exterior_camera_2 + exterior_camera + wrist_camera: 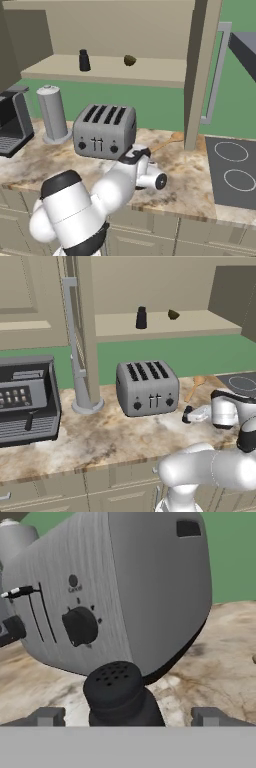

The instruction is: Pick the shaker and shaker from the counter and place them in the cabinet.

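Two small black shakers are in the scene. One shaker (141, 318) stands upright on the tan shelf of the open wall cabinet (165, 323), left of a small brown lump (173, 314) that lies on the same shelf; the two are apart from each other. The other shaker (120, 694) is down on the marbled counter (100, 436), just in front of the right end of the silver toaster (147, 387). The hand view shows its rounded, perforated top close up, set between the two finger tips (48, 717) of the gripper (127, 718). The fingers stand wide apart, one on each side of the shaker, and neither is seen pressing against it.

From the left base view the gripper (187, 415) hangs low over the counter beside the toaster's right front corner, with the white arm bent behind it. A tan wooden spoon (196, 385) lies on the counter behind the hand, toward the dark cooktop (242, 382). The cabinet door (82, 331) swings out edge-on over the counter, its long silver bar handle facing left. A coffee machine (27, 398) sits at the left end of the counter, and a grey cylinder (52, 114) stands between it and the toaster.
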